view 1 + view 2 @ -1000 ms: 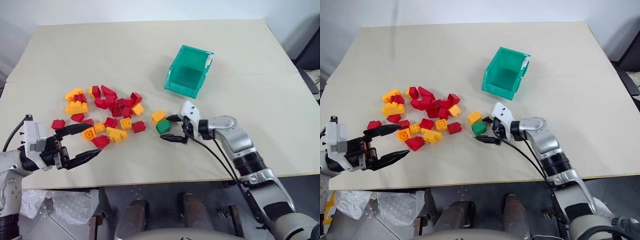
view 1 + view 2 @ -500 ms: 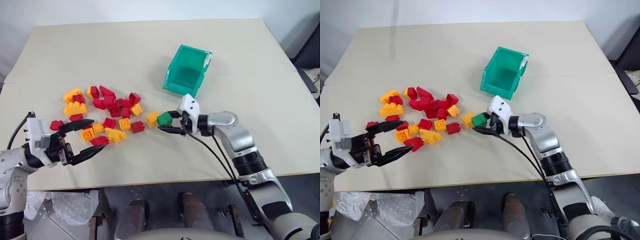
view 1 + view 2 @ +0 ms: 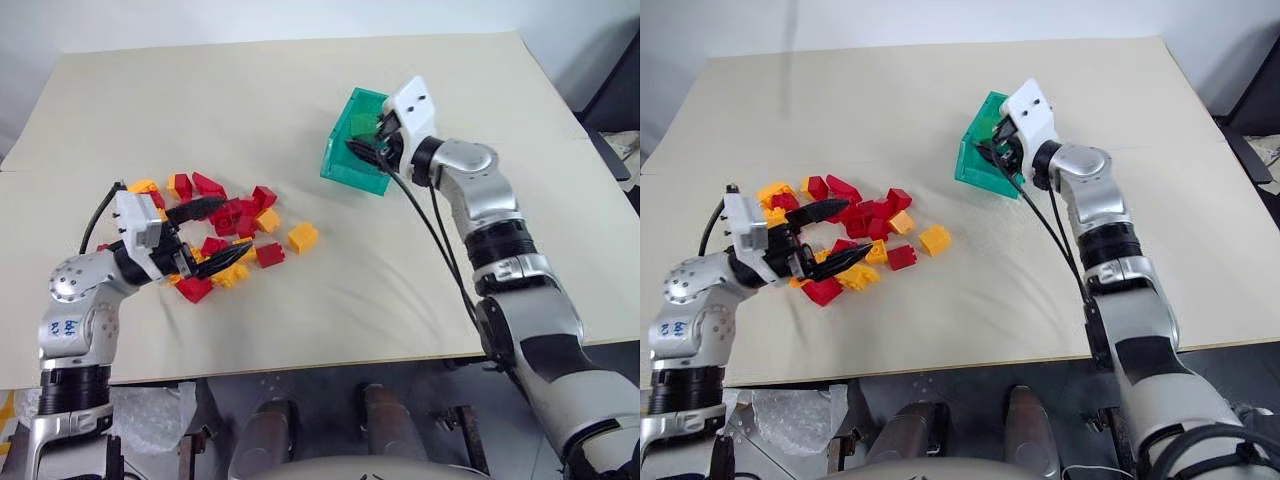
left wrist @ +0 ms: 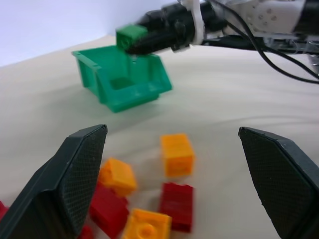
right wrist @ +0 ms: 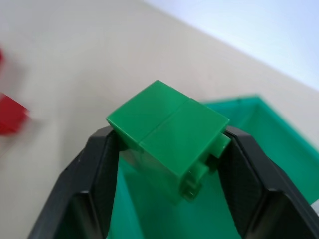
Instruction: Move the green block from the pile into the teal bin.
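Note:
The green block [image 5: 167, 127] is between the fingers of my right gripper [image 3: 362, 136], which is opening to let it go just over the near rim of the teal bin [image 3: 343, 166]. In the left wrist view the green block [image 4: 130, 36] hangs above the bin's [image 4: 124, 82] open top. The pile [image 3: 215, 225] of red and yellow-orange bricks lies at the left of the table. My left gripper [image 3: 235, 231] hovers open at the pile's near side, with bricks between and under its fingers [image 4: 75, 174] but none gripped.
One yellow-orange brick [image 3: 302, 237] lies apart, to the right of the pile. The beige table [image 3: 420, 300] spreads bare in front of the bin and to its right. A black cable [image 3: 440, 255] trails along my right arm.
My right gripper shut on the green block beside the pile, lifted it and carried it away to the bin. My left gripper moved forward over the pile, still open.

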Controlling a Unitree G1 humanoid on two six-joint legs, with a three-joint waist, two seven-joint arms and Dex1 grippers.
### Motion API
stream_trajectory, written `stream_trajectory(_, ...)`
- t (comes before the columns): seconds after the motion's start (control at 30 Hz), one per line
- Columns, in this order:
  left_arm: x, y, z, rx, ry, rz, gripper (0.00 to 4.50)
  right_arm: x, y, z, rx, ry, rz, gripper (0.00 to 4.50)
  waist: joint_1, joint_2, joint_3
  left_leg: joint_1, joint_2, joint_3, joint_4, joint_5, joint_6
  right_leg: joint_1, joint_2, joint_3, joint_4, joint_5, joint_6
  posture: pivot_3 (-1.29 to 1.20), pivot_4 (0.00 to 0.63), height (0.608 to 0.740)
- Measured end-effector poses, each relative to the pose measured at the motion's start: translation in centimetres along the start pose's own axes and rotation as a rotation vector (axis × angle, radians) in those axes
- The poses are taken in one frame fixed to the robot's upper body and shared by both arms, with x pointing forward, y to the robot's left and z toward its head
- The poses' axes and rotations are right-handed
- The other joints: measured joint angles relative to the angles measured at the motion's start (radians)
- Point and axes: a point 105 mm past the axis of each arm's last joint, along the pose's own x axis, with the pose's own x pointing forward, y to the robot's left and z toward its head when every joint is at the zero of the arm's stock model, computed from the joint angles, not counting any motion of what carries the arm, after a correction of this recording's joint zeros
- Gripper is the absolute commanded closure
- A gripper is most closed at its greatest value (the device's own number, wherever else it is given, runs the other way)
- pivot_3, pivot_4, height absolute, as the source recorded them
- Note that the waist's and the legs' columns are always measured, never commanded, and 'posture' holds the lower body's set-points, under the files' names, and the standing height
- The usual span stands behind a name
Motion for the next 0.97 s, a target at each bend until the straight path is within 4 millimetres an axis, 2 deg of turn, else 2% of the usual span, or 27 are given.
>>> stream_trajectory(0.17,0.4,1.8,0.1,0.037,0.006,0.084,0.0,0.4,-0.4,-0.3,-0.043,0.028,-0.006,0.04,-0.009,0.0,0.0,0.0,0.0,0.0,0.0,0.0,0.0,0.0,0.0,0.0,0.0,0.0,0.0,0.0,0.15,0.74)
stream_trajectory(0.33,0.0,2.1,0.2,0.004,-0.001,0.114,0.0,0.1,-0.3,0.5,-0.041,-0.023,0.033,0.04,-0.017,0.0,0.0,0.0,0.001,0.0,0.0,0.0,0.0,0.0,0.0,0.0,0.0,0.0,0.0,0.0,0.15,0.74)
stream_trajectory(0.47,-2.7,2.5,0.3,-0.067,0.019,0.182,0.0,-2.1,0.2,0.0,-0.015,-0.065,0.167,0.04,-0.016,0.0,0.0,0.0,0.002,-0.001,0.0,0.0,0.0,0.0,0.0,0.0,0.0,0.0,0.0,0.0,0.15,0.74)
stream_trajectory(0.6,-6.1,1.8,-0.4,-0.071,0.114,0.23,0.0,-5.9,2.1,-2.9,-0.014,-0.037,0.36,0.04,-0.01,0.0,0.0,0.0,0.001,0.0,0.0,-0.001,0.001,0.0,-0.001,0.0,0.0,0.0,0.0,0.0,0.15,0.74)
stream_trajectory(0.63,-7.4,1.4,-0.9,-0.077,0.156,0.226,0.0,-7.1,2.3,-4.2,-0.014,-0.002,0.4,0.04,-0.008,0.0,0.0,-0.001,0.0,0.0,0.0,-0.001,0.001,0.0,-0.002,0.0,-0.001,0.0,0.0,0.0,0.15,0.74)
stream_trajectory(0.7,-8.8,1.3,-1.4,-0.071,0.195,0.238,0.0,-8.4,2.3,-5.5,-0.014,0.036,0.433,0.04,-0.003,0.001,0.0,-0.001,0.001,0.001,0.001,-0.001,0.001,0.0,-0.001,0.0,-0.001,0.0,0.0,0.0,0.15,0.74)
stream_trajectory(0.87,-12.7,2.1,-1.8,-0.049,0.241,0.359,0.0,-11.1,2.7,-8.0,-0.057,0.073,0.518,0.04,0.007,0.001,0.0,0.002,0.002,0.003,0.001,0.0,0.001,0.0,-0.001,0.001,0.0,0.0,0.0,0.0,0.15,0.74)
stream_trajectory(0.97,-13.8,1.9,-1.6,-0.032,0.257,0.376,0.0,-11.4,2.8,-8.6,-0.05,0.076,0.523,0.04,0.01,0.001,0.0,0.001,0.002,0.004,0.001,0.0,0.001,0.0,-0.001,0.002,0.0,0.0,0.0,0.0,0.15,0.74)
